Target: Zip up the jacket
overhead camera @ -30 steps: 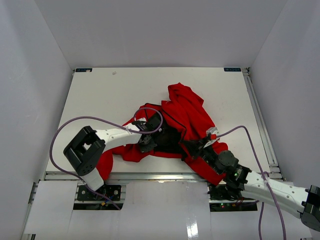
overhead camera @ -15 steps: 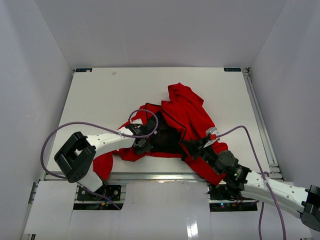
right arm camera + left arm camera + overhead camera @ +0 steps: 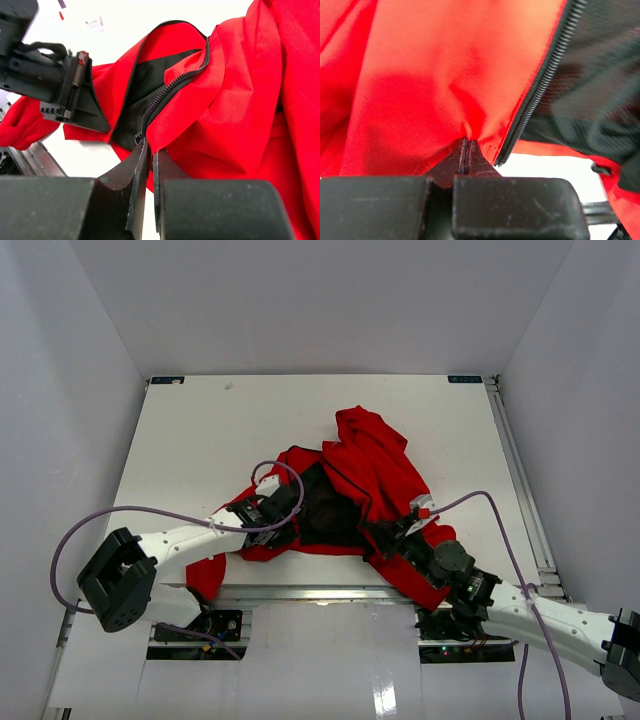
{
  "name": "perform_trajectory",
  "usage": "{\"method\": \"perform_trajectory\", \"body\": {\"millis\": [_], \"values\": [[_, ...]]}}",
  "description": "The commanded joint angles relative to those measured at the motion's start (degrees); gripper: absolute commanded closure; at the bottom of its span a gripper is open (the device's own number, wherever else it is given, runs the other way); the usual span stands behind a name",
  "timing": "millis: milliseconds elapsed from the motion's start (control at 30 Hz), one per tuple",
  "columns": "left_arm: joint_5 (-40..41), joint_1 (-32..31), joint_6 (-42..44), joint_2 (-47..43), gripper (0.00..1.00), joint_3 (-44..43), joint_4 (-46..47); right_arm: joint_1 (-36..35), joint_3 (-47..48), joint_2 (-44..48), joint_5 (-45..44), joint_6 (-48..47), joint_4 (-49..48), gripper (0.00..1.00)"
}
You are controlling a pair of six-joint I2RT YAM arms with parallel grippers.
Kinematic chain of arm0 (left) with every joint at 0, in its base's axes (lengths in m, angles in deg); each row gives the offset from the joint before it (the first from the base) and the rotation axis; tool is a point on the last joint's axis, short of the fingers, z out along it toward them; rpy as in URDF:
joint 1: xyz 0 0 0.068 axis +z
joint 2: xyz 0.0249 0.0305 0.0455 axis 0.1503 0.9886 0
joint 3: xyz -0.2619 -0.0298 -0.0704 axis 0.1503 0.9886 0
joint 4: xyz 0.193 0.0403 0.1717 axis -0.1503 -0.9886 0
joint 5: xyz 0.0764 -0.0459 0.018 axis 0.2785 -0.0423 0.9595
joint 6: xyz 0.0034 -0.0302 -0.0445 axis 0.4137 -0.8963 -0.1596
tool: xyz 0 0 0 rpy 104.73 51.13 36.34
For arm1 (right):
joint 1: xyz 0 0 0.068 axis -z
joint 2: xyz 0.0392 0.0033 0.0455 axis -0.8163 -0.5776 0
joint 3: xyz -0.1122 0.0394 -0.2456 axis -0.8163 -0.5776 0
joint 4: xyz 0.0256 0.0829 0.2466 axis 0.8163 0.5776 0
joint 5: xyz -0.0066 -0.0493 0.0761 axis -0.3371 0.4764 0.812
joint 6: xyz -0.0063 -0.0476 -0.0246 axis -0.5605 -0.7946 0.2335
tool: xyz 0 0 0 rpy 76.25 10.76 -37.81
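Both grippers are closed down on the jacket (image 3: pixel 375 460), which lies crumpled on the table (image 3: pixel 220 430), toward its near edge and a little right of the middle, with part of it spilling over that edge. The left gripper (image 3: pixel 466 142) has its fingers pressed together with hardly a slit between them, pinching a small fold of red cloth at the jacket's left front edge, just beside the dark zipper (image 3: pixel 540 85); the cloth puckers into creases where the tips bite. The right gripper (image 3: pixel 148 145) is nearly as narrow, only a thin gap between its fingers, and the red edge at the jacket's near side runs down into that gap where a curved row of zipper teeth ends. It seems to be clamped on the cloth beside the teeth, though the tips cover the spot, so whether a slider sits there cannot be made out. Between the two grippers the jacket's front lies open and its black lining (image 3: pixel 325 510) shows. From above, both sets of fingertips are lost against that dark lining. The jacket's sleeves are folded into the heap and hard to tell apart, and each wrist view cuts the jacket off at the edges.
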Motion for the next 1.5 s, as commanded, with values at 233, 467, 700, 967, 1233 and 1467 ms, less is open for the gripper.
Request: {"method": "perform_trajectory", "body": {"millis": [233,467,700,967,1233,1467], "values": [[3.60,0.04,10.23,-10.81,1.00,7.69,14.18,-0.18,3.81,-11.74,11.27,-2.30,-8.71,0.92],[9.52,0.12,6.14,-14.28,1.00,10.44,7.63,-0.26,7.71,-20.45,13.55,-2.39,-10.39,0.92],[12.40,0.12,-0.46,-18.29,1.00,8.51,-6.05,-0.19,8.24,-21.19,13.40,-1.14,-10.35,0.92],[10.45,0.04,8.21,-28.08,1.00,8.07,2.41,-0.23,8.50,-22.61,14.20,-1.40,-10.16,0.92],[7.97,0.04,15.41,-31.77,1.00,9.48,10.61,-0.19,8.52,-23.96,14.27,-1.62,-10.71,0.92],[9.34,0.04,14.21,-32.99,1.00,7.42,5.24,-0.19,8.78,-25.04,14.27,-1.57,-11.02,0.92]]}}
